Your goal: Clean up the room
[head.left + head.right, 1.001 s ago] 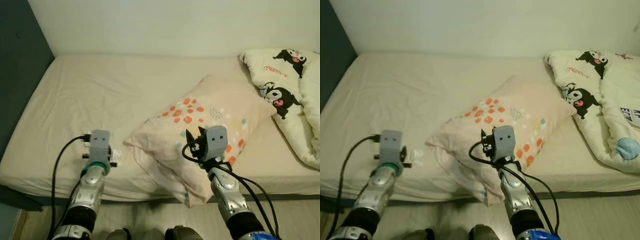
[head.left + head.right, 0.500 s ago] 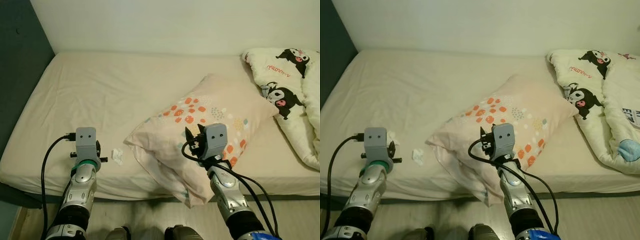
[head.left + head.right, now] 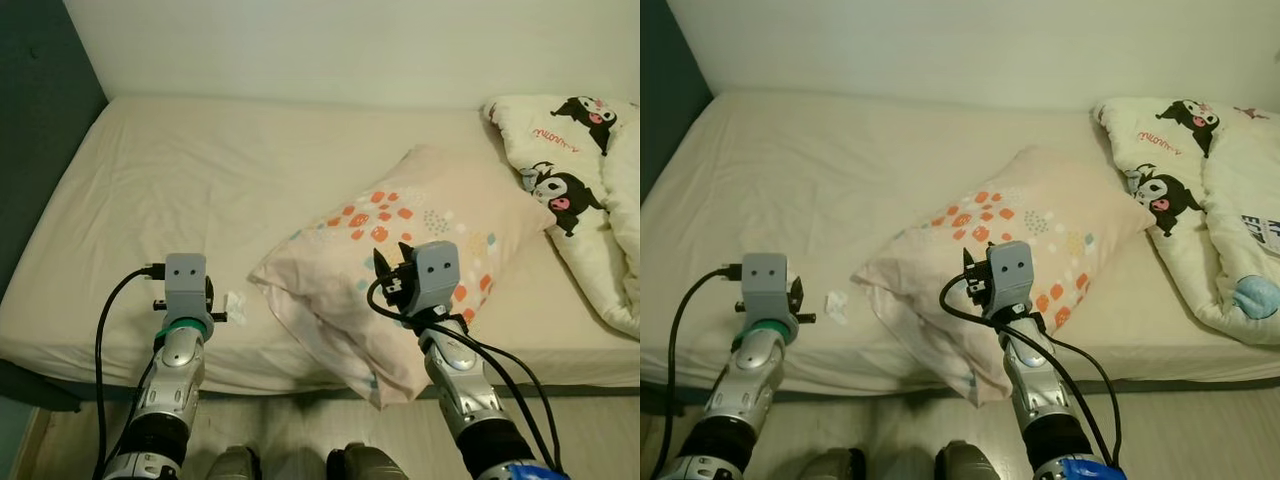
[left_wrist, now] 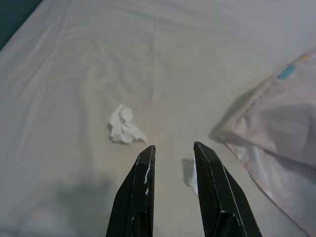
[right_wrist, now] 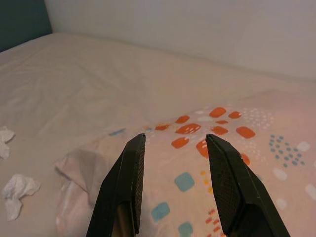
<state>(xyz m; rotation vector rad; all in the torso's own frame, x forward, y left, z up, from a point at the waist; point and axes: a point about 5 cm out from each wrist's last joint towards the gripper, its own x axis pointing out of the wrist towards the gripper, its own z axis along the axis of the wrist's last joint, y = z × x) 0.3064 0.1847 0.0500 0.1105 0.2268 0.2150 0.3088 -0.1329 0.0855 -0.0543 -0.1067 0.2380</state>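
Two crumpled white tissues lie on the beige bed sheet [image 3: 200, 180] near its front edge. One tissue [image 4: 123, 126] rests just ahead of my left gripper [image 4: 174, 146]; the other tissue [image 4: 190, 173] sits low between its fingers. That gripper is open and holds nothing. In the eye views a tissue [image 3: 236, 303] lies just right of the left wrist. My right gripper [image 5: 175, 138] is open above the near corner of the patterned pink pillow [image 3: 420, 240], which lies slantwise on the bed.
A white cartoon-print blanket [image 3: 585, 170] is bunched at the bed's right end. A dark wall [image 3: 40, 120] borders the bed on the left, a pale wall runs behind it. The bed's front edge and floor [image 3: 300, 440] are just below my arms.
My left arm swung left away from the tissue, then came partway back to the right. The right arm has barely moved. The tissues stay where they were.
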